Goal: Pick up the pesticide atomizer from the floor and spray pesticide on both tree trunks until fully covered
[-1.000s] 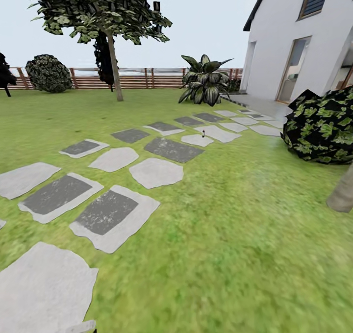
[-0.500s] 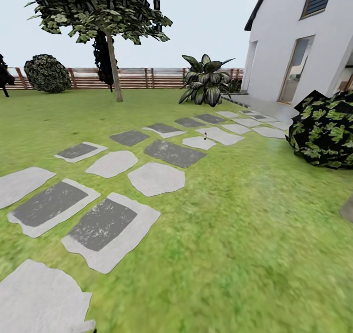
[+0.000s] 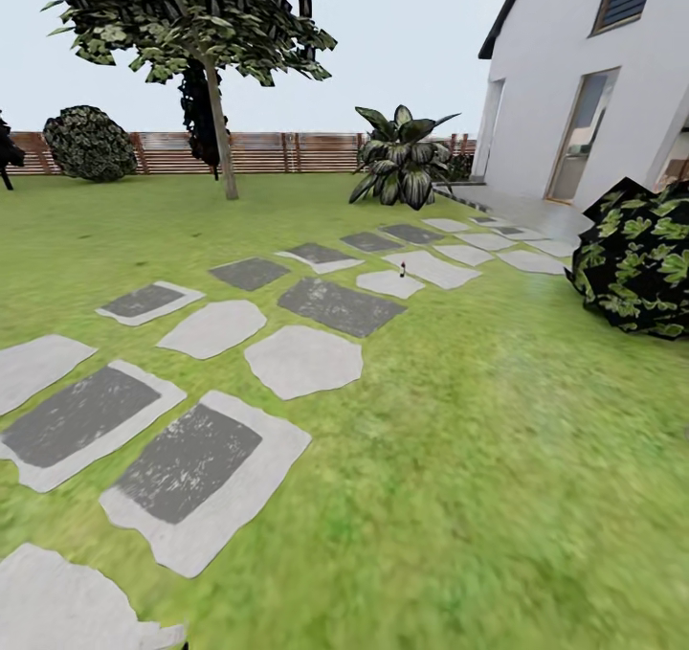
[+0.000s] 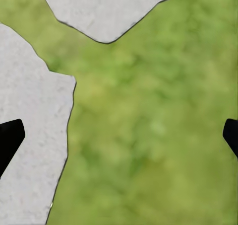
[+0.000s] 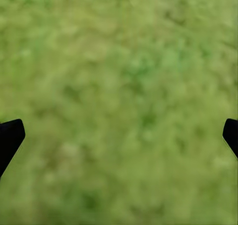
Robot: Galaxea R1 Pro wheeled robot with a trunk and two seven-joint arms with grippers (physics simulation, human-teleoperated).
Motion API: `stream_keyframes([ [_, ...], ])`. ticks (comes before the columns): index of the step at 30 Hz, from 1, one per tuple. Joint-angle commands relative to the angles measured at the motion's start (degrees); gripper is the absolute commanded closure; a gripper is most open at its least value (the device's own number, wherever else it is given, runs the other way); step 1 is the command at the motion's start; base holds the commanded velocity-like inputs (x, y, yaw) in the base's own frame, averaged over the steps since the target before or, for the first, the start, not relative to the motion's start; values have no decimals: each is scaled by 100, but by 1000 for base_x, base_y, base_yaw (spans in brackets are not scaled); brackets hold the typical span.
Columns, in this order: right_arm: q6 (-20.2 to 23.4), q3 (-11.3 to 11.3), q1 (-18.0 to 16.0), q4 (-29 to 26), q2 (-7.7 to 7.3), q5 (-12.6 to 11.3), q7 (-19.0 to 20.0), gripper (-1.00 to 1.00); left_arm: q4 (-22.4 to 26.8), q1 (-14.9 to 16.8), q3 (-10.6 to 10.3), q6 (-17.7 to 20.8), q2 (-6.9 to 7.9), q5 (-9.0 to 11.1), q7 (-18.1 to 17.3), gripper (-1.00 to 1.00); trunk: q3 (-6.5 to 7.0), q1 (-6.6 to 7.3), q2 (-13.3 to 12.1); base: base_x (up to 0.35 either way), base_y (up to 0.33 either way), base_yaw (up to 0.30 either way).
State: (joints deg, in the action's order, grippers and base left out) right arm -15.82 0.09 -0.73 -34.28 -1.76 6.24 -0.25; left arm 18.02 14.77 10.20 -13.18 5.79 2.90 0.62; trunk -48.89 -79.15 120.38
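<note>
Standing upright on a pale stepping stone far along the path, a tiny dark object (image 3: 403, 268) that may have been the pesticide atomizer was too small to identify with certainty. It sat well apart from the robot, slightly right of the middle of the view. The stepping stones (image 3: 303, 360) ran in a loose double row from the near left to the far right, ending by the white house (image 3: 584, 85). Green grass floor (image 3: 498, 459) spread on every side of them. A tree (image 3: 196, 18) with a slim pale trunk (image 3: 221, 133) rose at the far left, in front of the brown slatted fence (image 3: 277, 152). A broad-leaved plant (image 3: 400, 157) stood near the fence beside the house, a round bush (image 3: 89, 143) at the far left, and a dark leafy bush (image 3: 639, 257) at the right.

The left gripper (image 4: 119, 135) hung over grass and the edges of two grey stones, its black fingertips (image 4: 10, 138) spread wide and holding nothing. The right gripper (image 5: 119, 135) was likewise spread wide and empty, with only blurry grass between its fingertips (image 5: 10, 138).
</note>
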Motion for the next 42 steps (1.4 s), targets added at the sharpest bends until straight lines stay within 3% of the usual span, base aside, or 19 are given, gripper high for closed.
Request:
stream_keyframes([
  [1,0,0,1,3,0,2,3,-100,0,0,0,0,0,0,0,-100,0,0,0,338,0,0],
  [42,-2,-35,1,-8,-35,1,-1,-100,0,0,-1,-5,0,-9,-2,-100,0,0,0,338,0,0],
])
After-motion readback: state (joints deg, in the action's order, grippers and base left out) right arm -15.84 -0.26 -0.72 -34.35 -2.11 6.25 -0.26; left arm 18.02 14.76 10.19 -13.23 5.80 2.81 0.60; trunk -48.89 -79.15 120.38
